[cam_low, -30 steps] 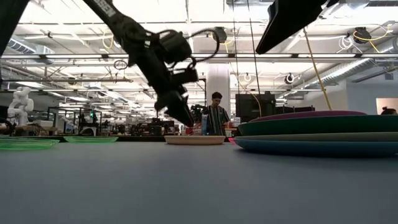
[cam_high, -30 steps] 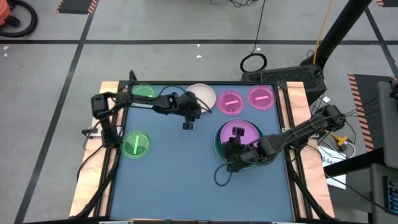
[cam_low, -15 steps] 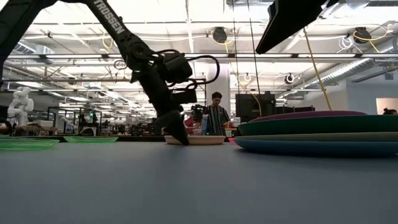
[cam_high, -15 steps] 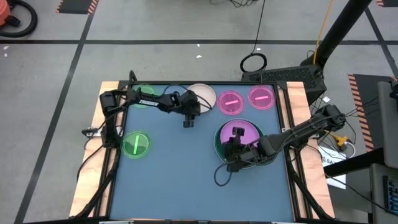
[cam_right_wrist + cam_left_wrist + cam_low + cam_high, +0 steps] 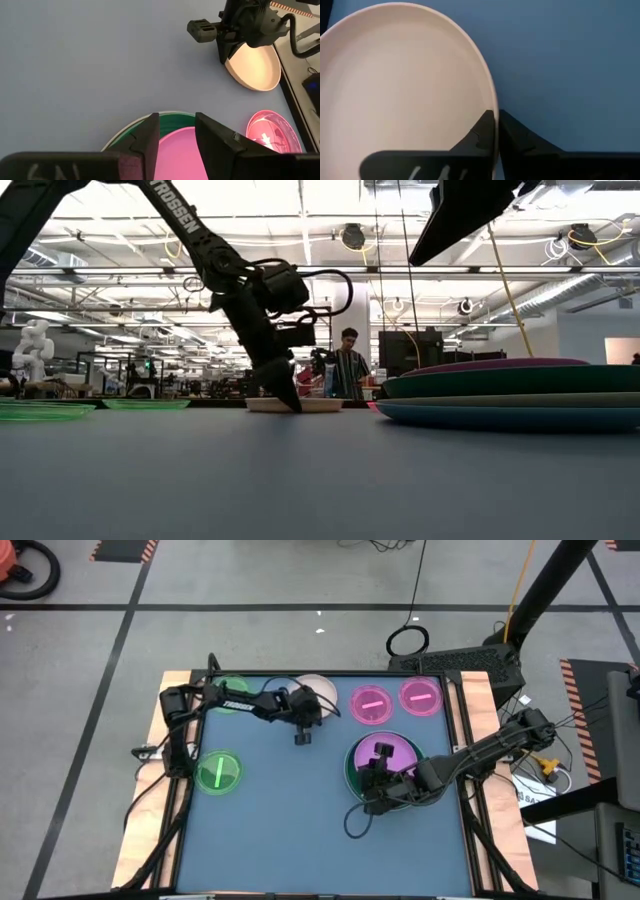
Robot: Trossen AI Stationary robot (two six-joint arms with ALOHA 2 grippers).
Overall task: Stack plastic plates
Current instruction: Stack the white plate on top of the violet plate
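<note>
Left gripper [image 5: 303, 720] is down at the back of the blue table [image 5: 290, 810], jaws pinched on the rim of the white plate [image 5: 318, 690], one finger inside the rim and one outside in the wrist view. Right gripper [image 5: 176, 131] hovers over the stack at the right: purple plate [image 5: 392, 753] on a green plate [image 5: 352, 768], with more rims showing under those at table level. Its jaws are apart with nothing between them. Two pink plates [image 5: 371, 705] sit along the back edge beside the white one, and two small green plates [image 5: 218, 772] are over on the left. A person [image 5: 348, 365] stands in the room behind.
</note>
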